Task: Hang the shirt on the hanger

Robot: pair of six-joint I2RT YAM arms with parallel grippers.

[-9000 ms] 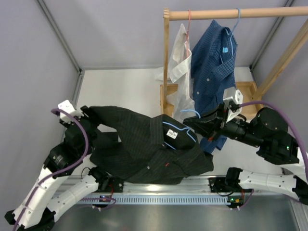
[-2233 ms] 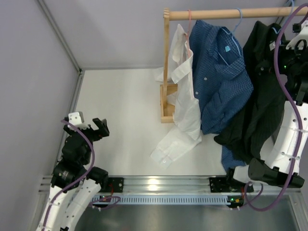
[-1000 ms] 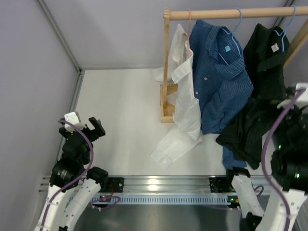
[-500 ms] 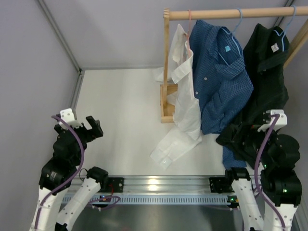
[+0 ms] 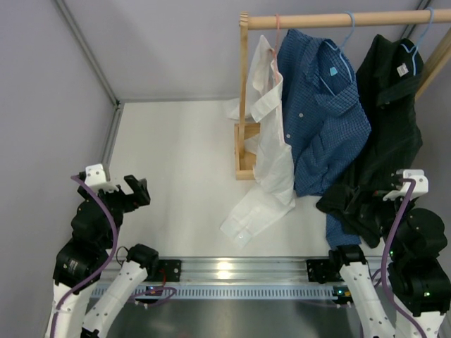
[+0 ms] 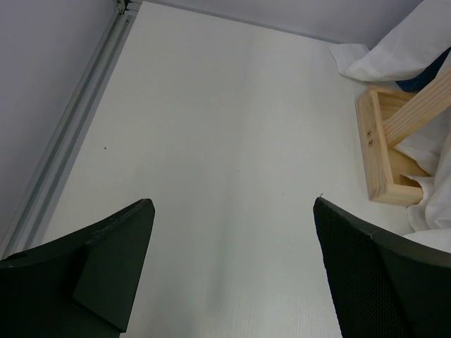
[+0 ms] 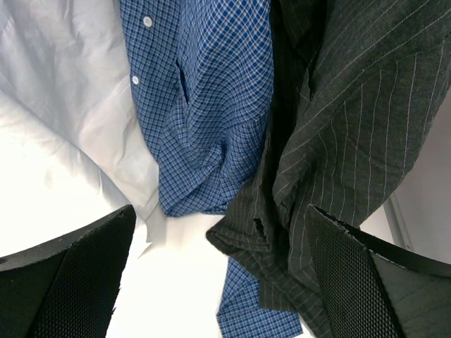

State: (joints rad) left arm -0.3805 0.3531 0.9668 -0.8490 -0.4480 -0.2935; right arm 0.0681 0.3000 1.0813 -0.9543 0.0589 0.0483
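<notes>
The black shirt (image 5: 391, 120) hangs at the right end of the wooden rod on the light-blue hanger (image 5: 425, 24), whose hook sits over the rod; its lower folds bunch on the table. In the right wrist view the shirt (image 7: 352, 127) shows fine pale stripes. My right gripper (image 5: 370, 201) (image 7: 220, 211) is open just before the shirt's lower folds, holding nothing. At the near left, over bare table, my left gripper (image 5: 123, 193) (image 6: 232, 204) is open and holds nothing.
A blue checked shirt (image 5: 320, 113) (image 7: 204, 91) and a white shirt (image 5: 268, 141) hang on the same rod (image 5: 310, 21); the white sleeve trails on the table. The rack's wooden foot (image 6: 384, 155) stands mid-table. Grey walls enclose the white table (image 5: 176, 155).
The black shirt, earlier held up between my grippers, now hangs on the rod. My right arm has dropped from the rod toward the near edge. The left arm has drawn back slightly.
</notes>
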